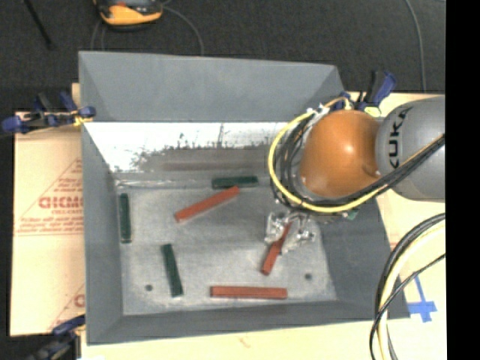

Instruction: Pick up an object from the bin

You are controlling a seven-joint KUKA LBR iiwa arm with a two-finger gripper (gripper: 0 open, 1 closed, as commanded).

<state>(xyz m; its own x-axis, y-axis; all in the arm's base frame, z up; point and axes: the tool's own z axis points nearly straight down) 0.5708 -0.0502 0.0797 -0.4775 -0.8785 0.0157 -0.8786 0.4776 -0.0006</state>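
Where the arm reaches in over the right edge of the grey bin (pixel 210 88), the tool (pixel 289 231) sits low over the bin floor, on the upper end of a short red stick (pixel 270 259).

- Tool state: cannot be told. The wrist hides the jaws, so it may be spread, pressed together or pinching the stick.
- Task's thing: the short red stick lies slanted on the floor, right of the middle. Its upper end is under the tool and its lower end points toward the near edge.
- Other contents, mostly lying apart from one another:
  - a long red stick (pixel 208 205) at the middle, tilted
  - a dark green stick (pixel 234 181) just beyond it, toward the far edge
  - a dark green stick (pixel 124 217) along the left edge
  - a dark green stick (pixel 172 270) toward the near left corner
  - a red stick (pixel 248 292) along the near edge

Step in hand, as judged: securing the grasp on the short red stick.

Handling notes:
- Close across the stick's narrow width, square to its length.
- A hold at the very end would probably let the stick swing or slip, so a grip nearer the middle seems safer.
- Lift straight up, keeping off the right wall. The neighbouring sticks are far enough away not to be disturbed.
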